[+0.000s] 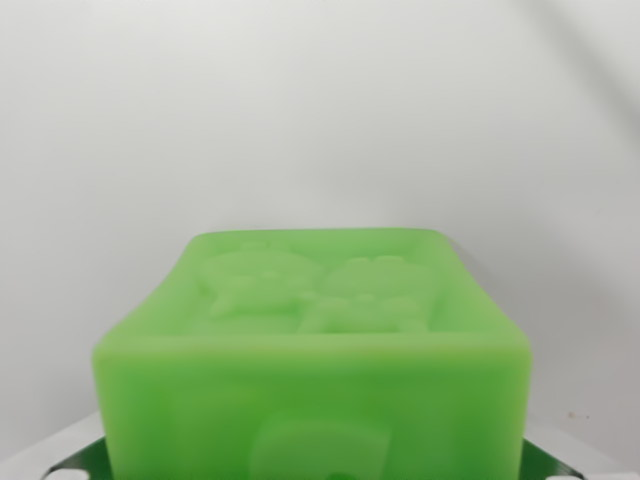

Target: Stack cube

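Green cube [315, 350]: it fills the lower middle of the wrist view, very close to the camera, with a raised figure on the top face and another relief on the front face
Beside it: a darker green edge [85, 458] shows at both lower corners, so the cube is held between the fingers
Hand: both fingers show at the lower corners, gripping the cube's sides
Background: plain pale surface [320, 110], blurred
Judgement: the camera sits low and centred, with the cube already held in the hand
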### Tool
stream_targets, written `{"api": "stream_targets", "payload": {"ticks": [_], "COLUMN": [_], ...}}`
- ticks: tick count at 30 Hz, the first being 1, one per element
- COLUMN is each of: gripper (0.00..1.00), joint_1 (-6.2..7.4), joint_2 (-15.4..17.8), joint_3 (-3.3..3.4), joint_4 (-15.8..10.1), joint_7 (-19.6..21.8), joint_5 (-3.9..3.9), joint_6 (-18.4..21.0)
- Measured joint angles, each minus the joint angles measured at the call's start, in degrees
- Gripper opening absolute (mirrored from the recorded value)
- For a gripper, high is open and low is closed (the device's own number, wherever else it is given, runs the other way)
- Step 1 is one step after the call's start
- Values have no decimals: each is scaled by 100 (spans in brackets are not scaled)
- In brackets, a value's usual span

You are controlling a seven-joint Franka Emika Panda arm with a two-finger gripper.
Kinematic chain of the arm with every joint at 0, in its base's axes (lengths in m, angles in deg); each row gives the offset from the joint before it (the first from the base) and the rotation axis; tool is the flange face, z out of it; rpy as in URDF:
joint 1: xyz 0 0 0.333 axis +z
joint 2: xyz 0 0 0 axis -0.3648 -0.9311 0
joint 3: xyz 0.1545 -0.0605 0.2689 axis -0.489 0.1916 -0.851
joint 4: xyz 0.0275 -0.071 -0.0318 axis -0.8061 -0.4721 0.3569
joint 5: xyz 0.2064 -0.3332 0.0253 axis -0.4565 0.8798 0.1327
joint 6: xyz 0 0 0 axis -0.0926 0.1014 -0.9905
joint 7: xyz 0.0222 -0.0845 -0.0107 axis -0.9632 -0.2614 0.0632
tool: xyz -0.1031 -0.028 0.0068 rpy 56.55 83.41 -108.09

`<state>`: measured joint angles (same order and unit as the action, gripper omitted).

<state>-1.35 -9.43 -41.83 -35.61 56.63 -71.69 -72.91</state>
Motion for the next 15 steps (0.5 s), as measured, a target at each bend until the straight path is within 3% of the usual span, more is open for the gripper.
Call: {"api": "stream_targets", "payload": {"ticks": [15], "gripper": [0], "joint_1": [0], "joint_2": [213], "joint_3": [0], "joint_4": [-61], "joint_7": [0], "joint_5": [0], "joint_6": [138]}}
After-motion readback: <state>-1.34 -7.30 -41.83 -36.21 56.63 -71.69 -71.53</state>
